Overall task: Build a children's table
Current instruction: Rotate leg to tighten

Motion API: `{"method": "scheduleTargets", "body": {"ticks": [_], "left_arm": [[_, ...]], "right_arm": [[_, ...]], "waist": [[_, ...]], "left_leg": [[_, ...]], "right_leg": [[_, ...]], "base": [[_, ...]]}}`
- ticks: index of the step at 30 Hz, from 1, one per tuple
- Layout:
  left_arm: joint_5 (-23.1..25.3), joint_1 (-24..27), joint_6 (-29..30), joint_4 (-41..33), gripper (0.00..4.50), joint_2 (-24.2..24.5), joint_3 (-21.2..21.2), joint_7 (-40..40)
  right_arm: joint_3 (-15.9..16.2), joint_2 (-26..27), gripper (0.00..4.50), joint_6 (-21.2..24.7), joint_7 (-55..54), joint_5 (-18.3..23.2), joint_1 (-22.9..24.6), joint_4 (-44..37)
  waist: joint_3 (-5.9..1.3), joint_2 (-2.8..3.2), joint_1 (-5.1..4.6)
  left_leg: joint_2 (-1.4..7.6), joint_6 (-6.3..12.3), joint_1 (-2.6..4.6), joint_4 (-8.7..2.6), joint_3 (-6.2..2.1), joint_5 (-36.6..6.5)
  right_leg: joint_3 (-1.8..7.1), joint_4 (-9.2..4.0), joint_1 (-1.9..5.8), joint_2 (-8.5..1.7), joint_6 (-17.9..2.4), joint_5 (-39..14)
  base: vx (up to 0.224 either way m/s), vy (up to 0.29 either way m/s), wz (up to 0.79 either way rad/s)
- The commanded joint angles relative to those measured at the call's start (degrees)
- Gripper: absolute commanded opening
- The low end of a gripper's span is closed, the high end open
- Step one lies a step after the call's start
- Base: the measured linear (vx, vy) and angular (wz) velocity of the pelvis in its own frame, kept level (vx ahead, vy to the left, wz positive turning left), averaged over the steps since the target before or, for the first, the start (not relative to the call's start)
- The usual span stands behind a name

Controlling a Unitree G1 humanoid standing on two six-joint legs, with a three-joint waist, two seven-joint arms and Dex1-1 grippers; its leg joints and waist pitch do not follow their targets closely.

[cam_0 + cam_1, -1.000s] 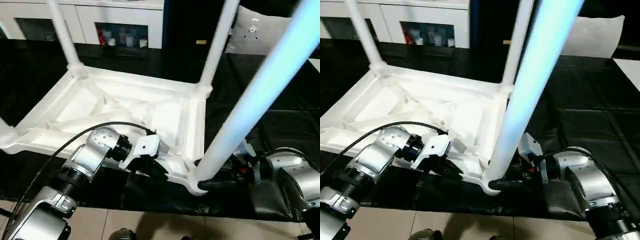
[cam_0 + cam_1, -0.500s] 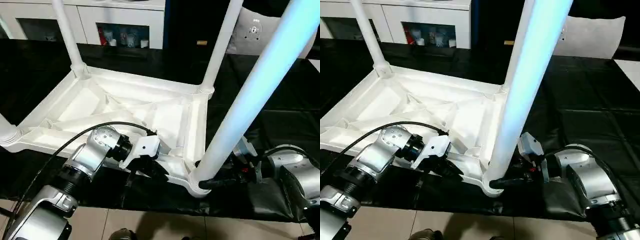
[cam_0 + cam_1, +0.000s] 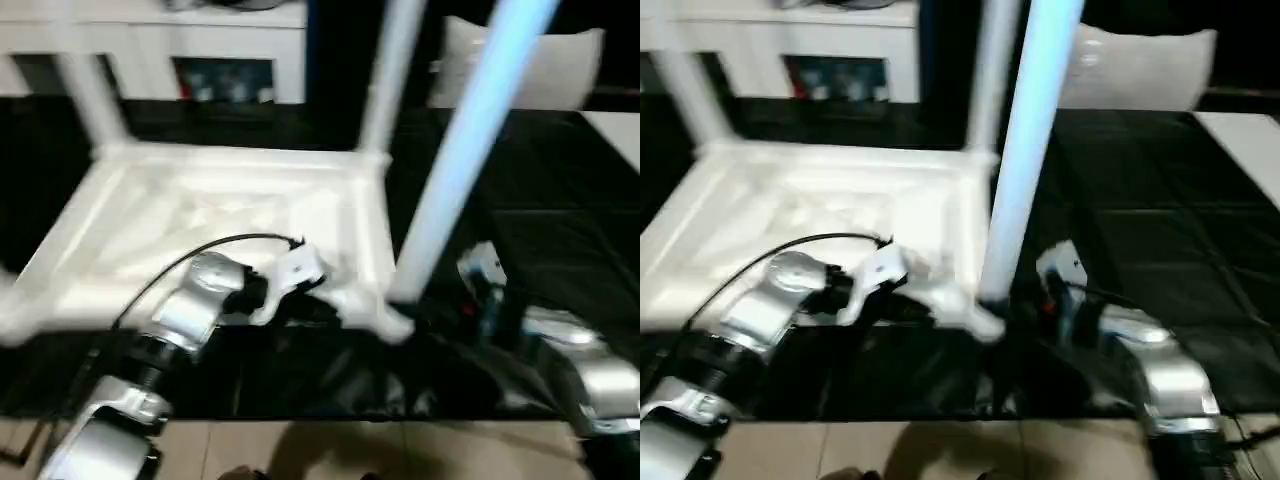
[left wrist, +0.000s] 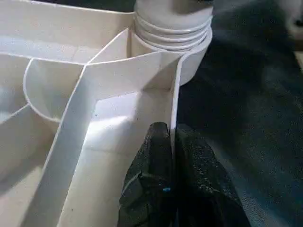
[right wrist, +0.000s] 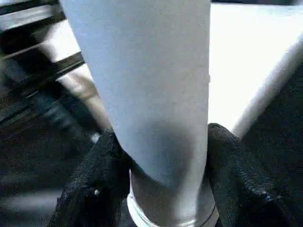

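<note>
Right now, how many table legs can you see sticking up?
3 clearly. One leg rises from the far left corner of the upturned table top, one from the far right corner, one from the near right corner. The near left corner is blurred at the edge.

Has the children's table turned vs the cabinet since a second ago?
Yes. The children's table has turned: its far edge, slanted against the white cabinet front earlier, now runs parallel to it.

I can read no text, label, brand, number or sign on anything around my grippers; whatever markings might exist are too blurred to make out.
</note>
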Motion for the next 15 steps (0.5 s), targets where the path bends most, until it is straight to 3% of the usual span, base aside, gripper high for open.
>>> {"method": "scheduleTargets", "body": {"ticks": [1,4,5,8,11,15], "left_arm": [[-2.4,-2.1,1.1,-0.5,0.00,-7.1,-0.1,7.1],[-0.8,-3.2,3.4,0.4,0.00,-10.5,1.3,13.9],[0.4,-3.9,4.1,1.1,0.00,-12.7,2.1,18.8],[1.6,-4.5,4.1,1.8,0.00,-15.3,2.9,24.3],[2.1,-5.2,3.4,2.9,0.00,-16.9,2.8,26.7],[2.7,-5.6,3.0,3.1,0.00,-16.6,2.8,26.1]], "right_arm": [[8.2,6.2,2.08,3.6,-1.2,0.9,-0.4,1.3],[6.1,11.3,2.06,5.8,-11.4,-1.0,-2.7,3.7],[3.7,15.2,2.06,7.8,-19.3,-2.8,-4.2,5.8],[2.0,18.3,2.06,7.5,-25.2,-4.5,-5.2,7.5],[2.2,19.7,2.77,4.0,-26.9,-5.3,-5.2,8.0],[1.5,20.6,3.08,2.7,-28.2,-5.7,-5.2,7.4]], "waist": [[-2.23,-1.08,0.03],[-2.30,-1.03,-0.41],[-2.48,-1.13,-0.66],[-2.62,-0.96,-0.91],[-2.81,-0.99,-0.61],[-2.89,-0.87,-0.54]], "left_leg": [[3.22,0.86,0.92,-4.65,-2.24,-16.6],[3.18,0.78,0.89,-4.69,-2.29,-16.3],[3.18,0.33,0.78,-4.78,-2.42,-15.7],[3.24,0.45,0.82,-4.85,-2.27,-15.2],[3.14,1.75,0.76,-4.81,-2.02,-13.2],[3.19,2.92,0.48,-4.89,-1.95,-10.9]], "right_leg": [[2.66,-6.51,0.90,-5.09,-8.4,-28.7],[2.70,-6.59,0.71,-4.97,-7.9,-29.2],[2.60,-6.41,0.86,-4.91,-7.9,-28.6],[2.80,-6.33,0.83,-4.79,-8.4,-24.5],[2.87,-6.21,1.18,-4.83,-8.8,-20.0],[2.77,-5.84,1.59,-4.79,-9.7,-15.7]], "base": [[0.000,0.000,0.00],[0.000,0.000,0.00],[0.000,0.000,0.00],[0.000,0.000,0.00],[0.000,0.000,0.00],[0.000,0.000,0.00]]}}
